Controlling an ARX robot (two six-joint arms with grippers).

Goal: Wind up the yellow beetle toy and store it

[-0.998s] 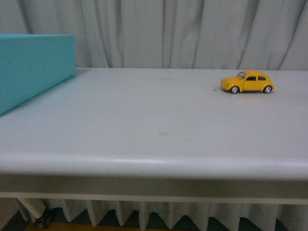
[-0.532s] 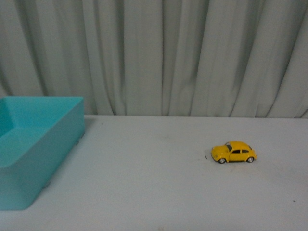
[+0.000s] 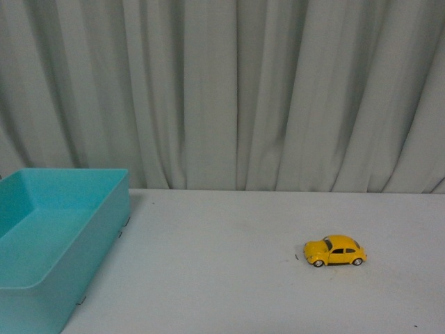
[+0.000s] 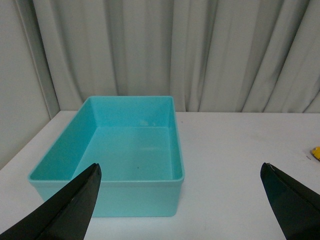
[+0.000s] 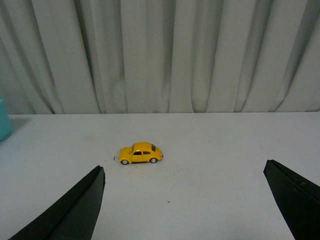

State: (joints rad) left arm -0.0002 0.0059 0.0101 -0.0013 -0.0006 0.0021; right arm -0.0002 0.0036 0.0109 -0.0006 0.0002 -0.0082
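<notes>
toy position: the yellow beetle toy [image 3: 334,251] stands on its wheels on the white table [image 3: 222,292], well apart from the teal bin [image 3: 97,264].

right gripper [image 5: 184,166]: released. jaws are spread wide and grasp nothing. the toy lies ahead of this gripper, beyond the fingertips, and touches neither. it sits nearer one finger [image 5: 75,210] than the other. the toy presents its side to the wrist camera, with the rounded roof up.

left gripper [image 4: 180,167]: released. jaws are spread wide and grasp nothing. the bin sits directly ahead of this gripper with its open side up and its long axis running away from the tool. one finger [image 4: 65,215] overlaps the bin's near corner in the wrist view; contact cannot be told. from this gripper the toy is far off to the side, past the opposite finger, and shows only as a yellow sliver at the frame edge.

background: a pleated pale curtain [image 3: 222,90] hangs behind the far table edge.
</notes>
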